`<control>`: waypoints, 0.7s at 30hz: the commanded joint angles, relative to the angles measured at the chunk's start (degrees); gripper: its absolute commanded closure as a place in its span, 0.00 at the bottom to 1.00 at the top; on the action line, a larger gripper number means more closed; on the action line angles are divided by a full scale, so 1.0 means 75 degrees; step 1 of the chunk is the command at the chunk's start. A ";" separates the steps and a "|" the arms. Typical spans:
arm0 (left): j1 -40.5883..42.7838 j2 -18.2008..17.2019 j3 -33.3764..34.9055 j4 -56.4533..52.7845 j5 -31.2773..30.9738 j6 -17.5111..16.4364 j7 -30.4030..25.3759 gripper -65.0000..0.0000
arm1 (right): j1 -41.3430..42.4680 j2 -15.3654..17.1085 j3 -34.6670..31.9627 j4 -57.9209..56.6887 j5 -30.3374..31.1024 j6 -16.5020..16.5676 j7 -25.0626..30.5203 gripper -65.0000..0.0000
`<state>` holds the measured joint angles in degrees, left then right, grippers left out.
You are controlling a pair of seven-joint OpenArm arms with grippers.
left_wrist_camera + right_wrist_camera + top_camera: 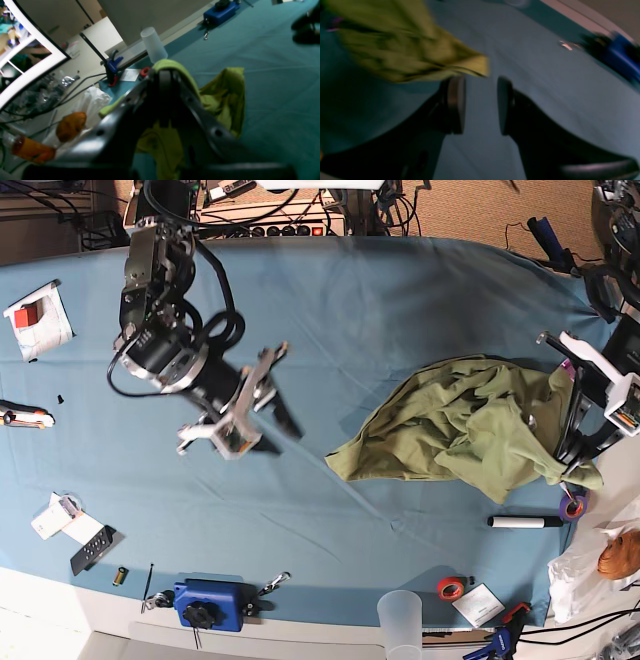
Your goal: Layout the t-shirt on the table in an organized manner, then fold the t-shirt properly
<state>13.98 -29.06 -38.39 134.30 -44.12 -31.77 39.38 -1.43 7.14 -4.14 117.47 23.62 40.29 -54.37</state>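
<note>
T-shirt [470,430] crumpled on table [400,310], left gripper [578,442] jaws clamped on its edge — right gripper [481,105] jaws parted, empty, nearby

the t-shirt [470,430] is olive-green and lies crumpled in a loose, wrinkled heap on the base view's right side of the bench [400,310], with a pointed flap reaching toward the middle and its far end gathered up at the bench's right edge. the bench is wide, covered in a smooth teal-blue cloth with rounded corners, and most of its surface around the shirt shows bare cloth with faint creases.
</note>
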 commanded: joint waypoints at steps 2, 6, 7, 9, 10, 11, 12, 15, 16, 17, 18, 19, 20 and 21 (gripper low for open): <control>-0.0041 0.0035 -0.0061 0.0093 -0.0093 0.0050 -0.0341 1.00 | 0.0041 0.0000 0.0009 0.0122 0.0254 -0.0039 0.0207 0.67; -0.0047 0.0239 0.0119 0.0093 -0.0020 0.0038 -0.0420 1.00 | 0.0020 0.0000 0.0009 0.0122 0.0248 -0.0039 0.0152 0.67; -0.0047 0.0230 0.0216 0.0093 0.0172 0.0023 -0.0487 1.00 | 0.0020 0.0000 0.0009 0.0122 0.0248 -0.0039 0.0152 0.67; -0.0087 0.0227 0.0358 0.0093 0.0813 0.0055 -0.0729 1.00 | 0.0020 0.0003 0.0009 0.0122 0.0251 -0.0039 0.0102 0.67; -0.0108 0.0221 0.0402 0.0093 0.1081 0.0137 -0.0845 1.00 | 0.0020 0.0003 0.0009 0.0122 0.0248 -0.0039 0.0070 0.67; -0.0114 0.0198 0.0414 0.0093 0.1265 0.0251 -0.0941 1.00 | 0.0020 0.0003 0.0009 0.0122 0.0248 -0.0039 0.0041 0.67; -0.0140 0.0172 0.0411 -0.0032 0.1285 0.0294 -0.1000 1.00 | 0.0020 0.0003 0.0009 0.0122 0.0248 -0.0039 0.0041 0.67; -0.0326 0.0122 0.0420 -0.0764 0.1011 0.0277 -0.0997 1.00 | 0.0020 0.0003 0.0009 0.0122 0.0248 -0.0039 0.0050 0.67; -0.0391 0.0125 0.0420 -0.0985 0.0807 0.0268 -0.0997 1.00 | 0.0020 0.0003 0.0009 0.0122 0.0248 -0.0039 0.0050 0.67; -0.0475 0.0134 0.0452 -0.1189 0.0589 0.0184 -0.0988 1.00 | 0.0023 0.0003 0.0009 0.0122 0.0251 -0.0039 0.0050 0.67; -0.0539 0.0143 0.0493 -0.1352 0.0443 0.0032 -0.0985 1.00 | 0.0023 0.0003 0.0009 0.0122 0.0251 -0.0039 0.0052 0.67; -0.0603 0.0181 0.0580 -0.1460 0.0379 -0.0099 -0.0970 1.00 | 0.0023 0.0003 0.0009 0.0122 0.0251 -0.0039 0.0052 0.67; -0.0629 0.0233 0.0714 -0.1513 0.0356 -0.0154 -0.0970 1.00 | 0.0023 0.0003 0.0009 0.0122 0.0251 -0.0039 0.0055 0.67; -0.0641 0.0303 0.0909 -0.1524 0.0332 -0.0152 -0.0973 1.00 | 0.0023 0.0003 0.0009 0.0122 0.0248 -0.0039 0.0055 0.67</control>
<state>9.54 -26.06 -31.18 122.19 -40.53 -32.86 33.67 -2.07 6.85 -4.19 117.47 24.53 40.12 -55.48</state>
